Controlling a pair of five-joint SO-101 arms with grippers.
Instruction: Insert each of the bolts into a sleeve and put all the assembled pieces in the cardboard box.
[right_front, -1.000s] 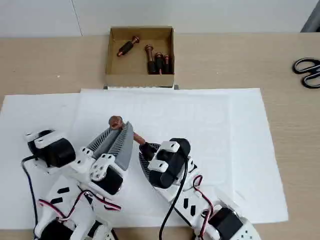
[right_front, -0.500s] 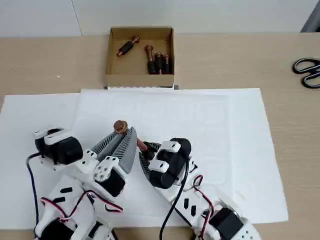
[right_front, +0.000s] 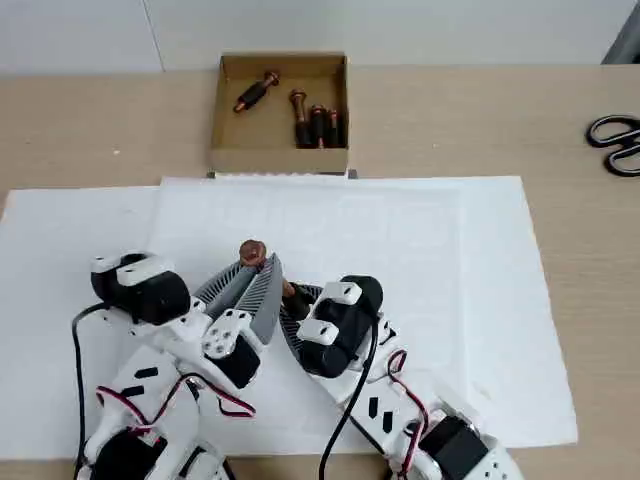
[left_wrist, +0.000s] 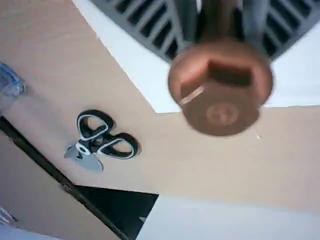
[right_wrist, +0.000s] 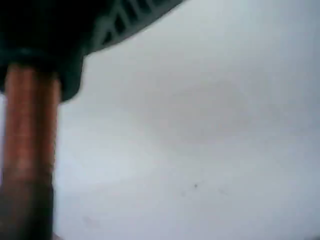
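The left gripper (right_front: 260, 268) sits in the lower middle of the high view. Its grey ribbed fingers are closed narrow on the shank of a copper bolt (right_front: 252, 252), just under the head (the left wrist view has that hexagonal head right up against the camera). The right gripper (right_front: 296, 305) is just beside it, down and to the right, and holds the black sleeve (right_wrist: 40, 50).

The bolt's long axis slants from the head at upper left down to the lower right, straight at the sleeve. In the right wrist view the copper shank meets the sleeve's mouth, so the tip seems to be seated. How deep it goes is hidden.

The coming push therefore probably has to run along that same slant, with the left arm driving toward the right one. Any sideways drift could jam the shank.

The cardboard box (right_front: 280, 160) lies well apart at the upper middle of the bench (right_front: 480, 120), with several assembled pieces inside.
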